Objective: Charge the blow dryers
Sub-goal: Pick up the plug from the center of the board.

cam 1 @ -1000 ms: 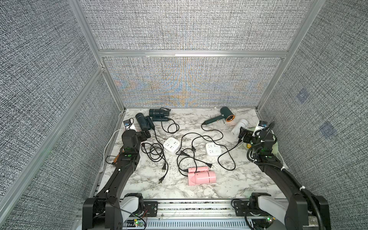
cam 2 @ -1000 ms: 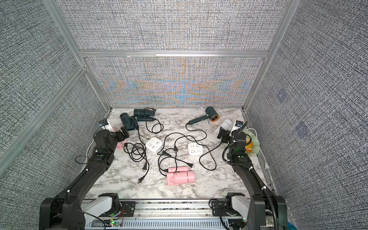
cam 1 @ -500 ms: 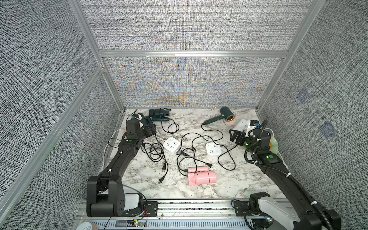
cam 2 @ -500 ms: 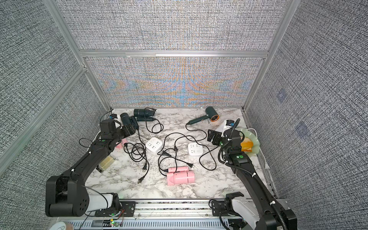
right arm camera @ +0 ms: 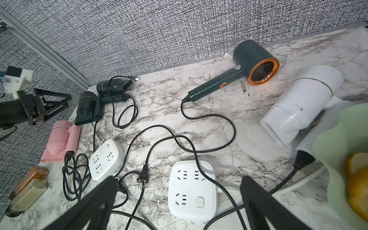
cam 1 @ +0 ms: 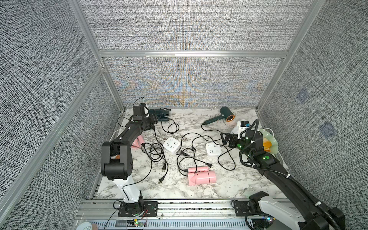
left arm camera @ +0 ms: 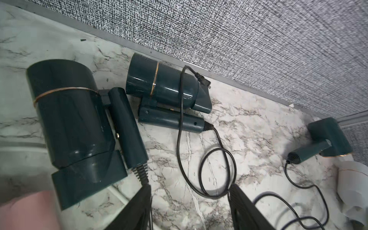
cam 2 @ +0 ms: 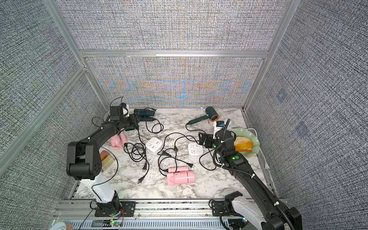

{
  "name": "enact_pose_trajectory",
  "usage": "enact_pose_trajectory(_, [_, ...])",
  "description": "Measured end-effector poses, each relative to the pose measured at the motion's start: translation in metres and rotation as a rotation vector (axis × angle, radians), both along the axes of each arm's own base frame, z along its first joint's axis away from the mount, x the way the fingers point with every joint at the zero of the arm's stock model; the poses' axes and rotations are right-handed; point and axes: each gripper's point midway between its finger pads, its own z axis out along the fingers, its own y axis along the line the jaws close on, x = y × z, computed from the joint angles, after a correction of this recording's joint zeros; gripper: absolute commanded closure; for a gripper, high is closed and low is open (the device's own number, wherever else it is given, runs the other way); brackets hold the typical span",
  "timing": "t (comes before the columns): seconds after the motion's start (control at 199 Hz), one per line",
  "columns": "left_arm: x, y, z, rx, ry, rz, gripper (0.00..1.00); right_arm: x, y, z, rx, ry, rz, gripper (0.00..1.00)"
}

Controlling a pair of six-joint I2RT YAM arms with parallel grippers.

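Two dark teal blow dryers lie at the back left: one point(cam 1: 160, 112) by the wall, the other point(left arm camera: 71, 123) right in front of my left gripper point(left arm camera: 191, 199). That gripper is open well above the marble, and a loop of the far dryer's cord point(left arm camera: 209, 191) lies on the table beyond its fingertips. A green copper-ringed dryer point(cam 1: 226, 115) and a white dryer point(right arm camera: 302, 99) lie at the back right. One pink dryer point(cam 1: 201, 175) lies front centre, another point(cam 2: 117, 141) under my left arm. My right gripper point(right arm camera: 179, 199) is open above the right power strip point(right arm camera: 192, 189).
A second power strip point(cam 1: 171, 144) sits mid-table among tangled black cords with loose plugs point(right arm camera: 142, 177). A green plate point(cam 2: 255, 145) holding orange fruit stands at the right edge. An amber bottle point(cam 2: 105, 159) lies at the left edge. Fabric walls close three sides.
My left arm has reached toward the back left, up to the dark dryers, and its jaws have narrowed. My right gripper has swung left from the white dryer to over the right power strip.
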Motion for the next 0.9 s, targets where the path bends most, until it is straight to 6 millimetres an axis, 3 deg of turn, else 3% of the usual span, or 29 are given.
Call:
enact_pose_trajectory(0.381, [0.055,-0.005,-0.041,0.035,0.073,-0.031,0.47,-0.004,0.002,-0.003,-0.035,0.016,-0.019,0.01])
enact_pose_trajectory(0.903, [0.09,-0.019,-0.074,0.034,0.132,-0.059,0.61,-0.002,-0.007,-0.011,-0.095,0.048,-0.061,0.01])
